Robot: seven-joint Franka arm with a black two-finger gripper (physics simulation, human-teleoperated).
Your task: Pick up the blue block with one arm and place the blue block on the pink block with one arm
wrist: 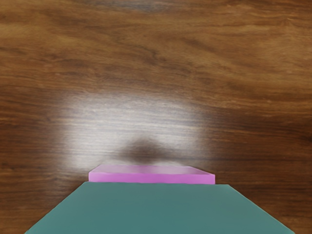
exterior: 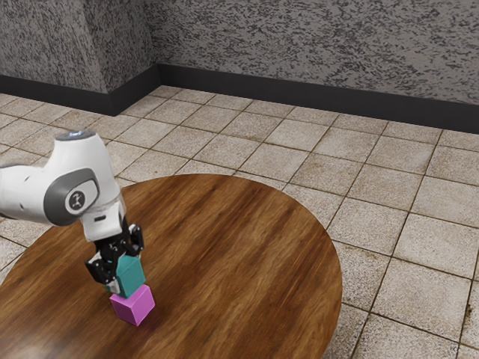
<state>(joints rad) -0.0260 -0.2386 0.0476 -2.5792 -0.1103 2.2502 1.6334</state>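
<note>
Exterior view: blue block (exterior: 132, 275) over pink block (exterior: 133, 304)

The surface (exterior: 247, 247) is dark, streaky-grained wood, polished enough to throw back a pale sheen. On it, the blue block (exterior: 131, 275) and pink block (exterior: 135, 305) look like smooth, matt plastic. The tool (exterior: 122, 269) is matt black and the arm (exterior: 67, 187) has a smooth white casing. Around the surface the floor (exterior: 374, 194) is dull stone tile, and beyond it the wall (exterior: 299, 37) is rough and speckled.

No legible text or numbers; arm joint emblem (exterior: 76, 199) unreadable.
</note>
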